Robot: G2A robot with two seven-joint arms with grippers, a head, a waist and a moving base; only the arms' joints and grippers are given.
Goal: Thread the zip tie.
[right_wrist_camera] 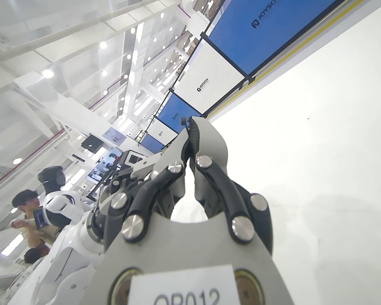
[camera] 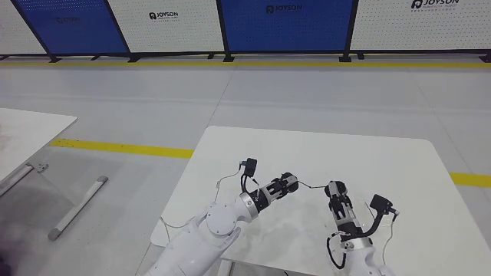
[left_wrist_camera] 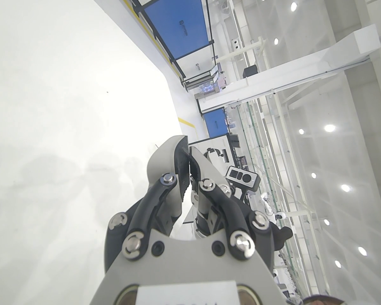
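Both arms hang over the near half of the white table (camera: 322,149), with their grippers close together above it. The left gripper (camera: 291,182) is nearer the table's left edge and the right gripper (camera: 333,191) is nearer its right edge.

The zip tie (camera: 311,186) is a thin dark strand held in the air above the table. It spans the short gap between the two grippers.

In the left wrist view, the left gripper's fingers (left_wrist_camera: 166,160) are pressed together, pinching a small black piece of the tie at their tips. In the right wrist view, the right gripper's fingers (right_wrist_camera: 214,141) are also closed tight, and a short black end of the tie pokes out past the tips. Whether the tie's tail has entered its head is too small to tell.

Beyond the table's far edge runs a yellow floor line (camera: 115,148), and farther off stands a row of blue and white panels (camera: 284,8).
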